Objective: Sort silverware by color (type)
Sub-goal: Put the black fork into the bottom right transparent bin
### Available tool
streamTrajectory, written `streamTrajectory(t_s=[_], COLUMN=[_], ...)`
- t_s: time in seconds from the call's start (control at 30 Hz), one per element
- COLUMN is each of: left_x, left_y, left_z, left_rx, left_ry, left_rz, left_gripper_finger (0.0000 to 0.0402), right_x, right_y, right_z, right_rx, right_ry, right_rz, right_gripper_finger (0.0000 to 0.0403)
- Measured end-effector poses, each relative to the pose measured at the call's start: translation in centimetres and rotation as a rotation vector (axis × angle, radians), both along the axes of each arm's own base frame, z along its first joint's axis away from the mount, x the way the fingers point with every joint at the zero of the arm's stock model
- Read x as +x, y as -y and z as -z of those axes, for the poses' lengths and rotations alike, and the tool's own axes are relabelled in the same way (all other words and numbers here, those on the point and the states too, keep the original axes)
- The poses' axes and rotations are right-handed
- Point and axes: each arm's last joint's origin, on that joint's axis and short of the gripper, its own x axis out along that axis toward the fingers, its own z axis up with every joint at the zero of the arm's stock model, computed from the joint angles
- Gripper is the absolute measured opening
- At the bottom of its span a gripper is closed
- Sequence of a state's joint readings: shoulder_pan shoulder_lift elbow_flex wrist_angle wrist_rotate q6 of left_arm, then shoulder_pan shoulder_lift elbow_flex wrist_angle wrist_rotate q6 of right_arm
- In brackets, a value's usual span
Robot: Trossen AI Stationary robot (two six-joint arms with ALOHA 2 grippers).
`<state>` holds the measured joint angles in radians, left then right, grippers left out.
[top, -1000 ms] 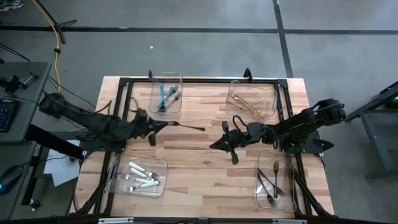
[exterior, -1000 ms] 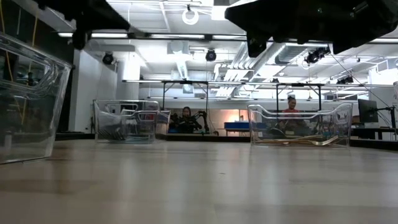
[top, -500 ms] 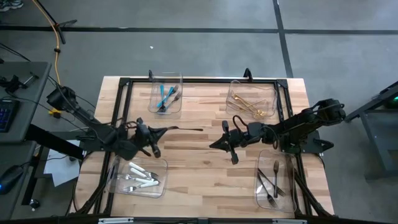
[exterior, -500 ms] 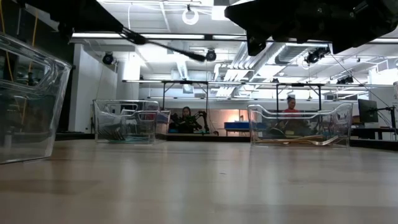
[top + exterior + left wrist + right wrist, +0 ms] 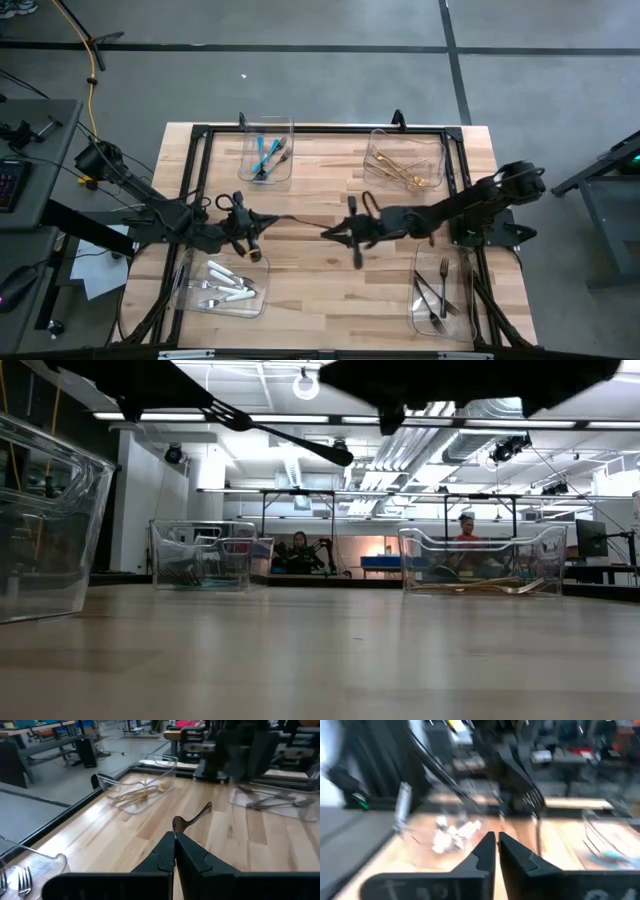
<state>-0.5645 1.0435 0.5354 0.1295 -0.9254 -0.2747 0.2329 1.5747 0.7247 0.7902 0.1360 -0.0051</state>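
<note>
My left gripper (image 5: 262,222) is shut on a dark steel fork (image 5: 295,220), held in the air over the table's middle. The fork's handle points toward the table's right. My right gripper (image 5: 328,233) hovers just beyond the handle's free end (image 5: 340,457), its fingers (image 5: 485,845) close together with nothing between them. The low view shows a small gap between it and the fork. The rest of the silverware lies in four clear bins: teal (image 5: 262,155), gold (image 5: 405,170), white-handled (image 5: 228,285) and dark steel (image 5: 438,295). My left gripper pinches the fork's head end (image 5: 176,824) between its two fingers, at the tips of the tines (image 5: 226,415). The fingers reach nearly level from the table's left and lie along the fork. The fork is clear of the table, and its handle (image 5: 204,811) sticks out past the fingertips.
The bins stand near the table's four corners: far left (image 5: 285,135), far right (image 5: 440,150), near left (image 5: 262,265) and near right (image 5: 465,260). Bare wood (image 5: 320,280) lies between them. A black frame (image 5: 320,130) runs round the table. People sit at benches in the room behind.
My left gripper has drawn a little toward the table's near edge, sunk slightly and rolled, carrying the fork with it; the handle now hangs lower in the low view. My right gripper has moved toward the table's left, up to the fork's handle end.
</note>
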Motion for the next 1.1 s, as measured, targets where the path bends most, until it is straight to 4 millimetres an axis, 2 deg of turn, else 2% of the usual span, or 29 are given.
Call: streamTrajectory(t_s=[0.17, 0.37, 0.47, 0.6, 0.73, 0.87, 0.97, 1.1], left_x=[-0.2, -0.5, -0.4, 0.0, 0.2, 0.2, 0.2, 0.2], left_y=[0.5, 0.8, 0.9, 1.1, 1.3, 1.2, 1.2, 1.2], left_z=[0.2, 0.4, 0.6, 1.1, 1.5, 1.5, 1.4, 1.4], left_rx=[0.006, 0.030, 0.036, 0.040, 0.046, 0.049, 0.049, 0.050], left_ry=[-0.013, -0.032, -0.042, -0.054, -0.064, -0.062, -0.060, -0.055], left_rz=[0.027, 0.028, 0.028, 0.027, 0.025, 0.017, 0.015, 0.008], left_gripper_finger=[0.0000, 0.0000, 0.0000, 0.0000, 0.0000, 0.0000, 0.0000, 0.0000], right_x=[3.1, 5.7, 6.5, 7.4, 7.8, 7.9, 7.9, 7.8], right_y=[-0.4, -1.1, -1.2, -1.2, -0.4, 0.4, 0.6, 0.8], right_z=[0.1, -0.4, -0.4, 0.4, 0.9, 0.9, 1.1, 1.4], right_rx=[-0.056, -0.112, -0.121, -0.134, -0.120, -0.085, -0.080, -0.063], right_ry=[-0.165, -0.297, -0.342, -0.367, -0.375, -0.380, -0.397, -0.433], right_rz=[0.139, 0.162, 0.171, 0.195, 0.285, 0.321, 0.309, 0.282], right_gripper_finger=[0.0085, 0.0182, 0.0211, 0.0227, 0.0222, 0.0189, 0.0139, 0.0037])
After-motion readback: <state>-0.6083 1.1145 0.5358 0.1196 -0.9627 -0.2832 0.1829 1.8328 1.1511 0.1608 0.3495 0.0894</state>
